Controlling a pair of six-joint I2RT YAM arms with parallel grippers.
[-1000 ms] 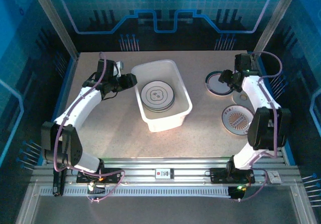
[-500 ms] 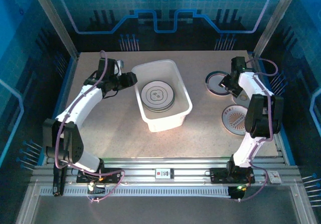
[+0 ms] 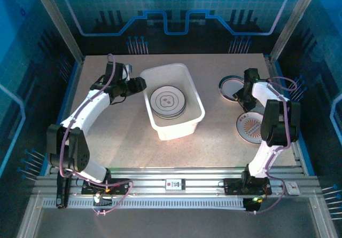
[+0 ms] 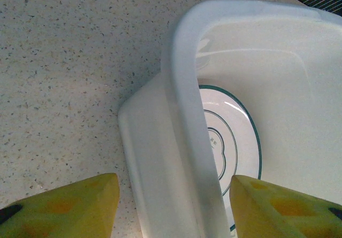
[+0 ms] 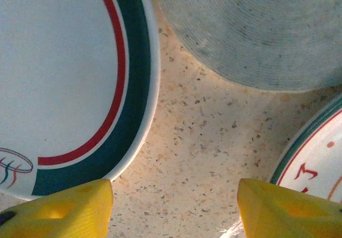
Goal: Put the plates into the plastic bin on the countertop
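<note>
The plastic bin (image 3: 176,132) stands mid-countertop with a stack of plates (image 3: 168,101) inside. My left gripper (image 3: 140,84) sits at its far left rim, one jaw outside and one inside. The bin wall (image 4: 176,158) is in the gap, but the left gripper (image 4: 174,206) is not shut on it. A dark-rimmed plate (image 3: 228,87) and an orange-centred plate (image 3: 251,128) lie at the right. My right gripper (image 3: 243,96) hangs low between them. The right gripper (image 5: 175,206) stands open over bare countertop (image 5: 208,136), between a red-and-green-banded plate (image 5: 64,62) and a red-lettered plate (image 5: 320,163).
A grey ridged disc (image 5: 246,35) lies just beyond the right gripper. Blue edging borders the countertop at left (image 3: 68,96) and right. There is open countertop (image 3: 123,136) in front of and left of the bin.
The right gripper has come nearer and lower, from over the dark-rimmed plate to the gap between the two plates, with its jaws slightly narrower. The left gripper has stayed on the bin.
</note>
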